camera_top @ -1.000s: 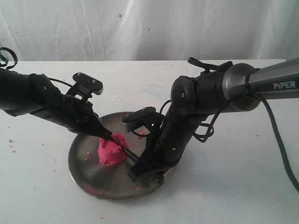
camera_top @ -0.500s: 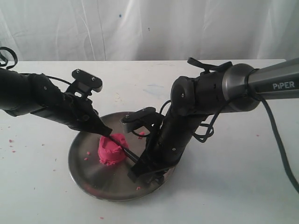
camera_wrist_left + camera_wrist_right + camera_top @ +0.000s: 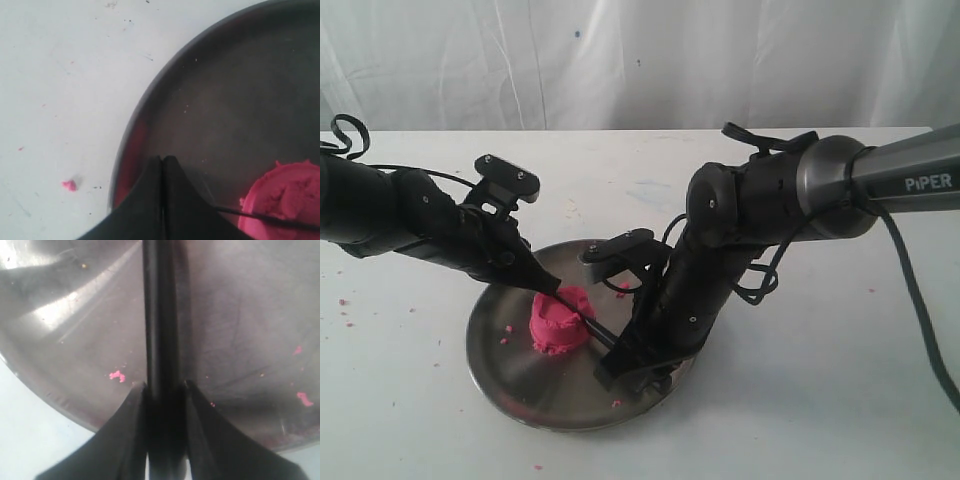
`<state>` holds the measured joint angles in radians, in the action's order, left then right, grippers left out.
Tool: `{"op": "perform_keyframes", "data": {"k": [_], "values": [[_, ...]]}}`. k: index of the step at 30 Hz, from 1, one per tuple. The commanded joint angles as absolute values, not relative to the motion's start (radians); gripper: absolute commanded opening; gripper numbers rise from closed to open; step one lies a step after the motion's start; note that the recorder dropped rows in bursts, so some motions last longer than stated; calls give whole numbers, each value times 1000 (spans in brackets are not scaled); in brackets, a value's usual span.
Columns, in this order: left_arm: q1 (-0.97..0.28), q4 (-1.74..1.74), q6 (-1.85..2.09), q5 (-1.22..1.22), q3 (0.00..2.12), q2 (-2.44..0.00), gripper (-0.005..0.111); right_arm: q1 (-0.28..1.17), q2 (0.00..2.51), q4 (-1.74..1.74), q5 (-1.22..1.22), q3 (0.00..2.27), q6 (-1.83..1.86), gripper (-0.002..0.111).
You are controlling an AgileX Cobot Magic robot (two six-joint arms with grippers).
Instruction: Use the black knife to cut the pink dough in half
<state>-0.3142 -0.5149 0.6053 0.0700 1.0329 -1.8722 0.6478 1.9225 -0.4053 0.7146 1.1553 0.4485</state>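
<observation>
Gripping the black knife (image 3: 603,335) by its handle, the right gripper (image 3: 625,362) lays the blade into the pink dough (image 3: 560,320). Left gripper (image 3: 548,288), fingers pressed together and holding nothing, rests at the blade's far end beside the mound over the steel plate (image 3: 490,345).

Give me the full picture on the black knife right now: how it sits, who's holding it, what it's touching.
The black knife is slim and all black, matte. Its straight handle is clamped between the right gripper fingers low over the steel plate. The thin blade runs from there into the top of the pink dough, sunk in a groove; the left wrist view shows its thin edge entering the mound. The shut left gripper tip rests at the blade's far end.
</observation>
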Motion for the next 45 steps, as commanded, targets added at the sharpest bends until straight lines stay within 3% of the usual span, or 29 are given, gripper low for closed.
{"op": "perform_keyframes", "data": {"k": [1, 45], "values": [[-321, -522, 605, 25, 1025, -1886, 0, 648, 1920, -410, 706, 1162, 456, 0], [-321, -527, 603, -52, 1025, -1794, 0, 648, 1920, -410, 702, 1162, 456, 0]]}}
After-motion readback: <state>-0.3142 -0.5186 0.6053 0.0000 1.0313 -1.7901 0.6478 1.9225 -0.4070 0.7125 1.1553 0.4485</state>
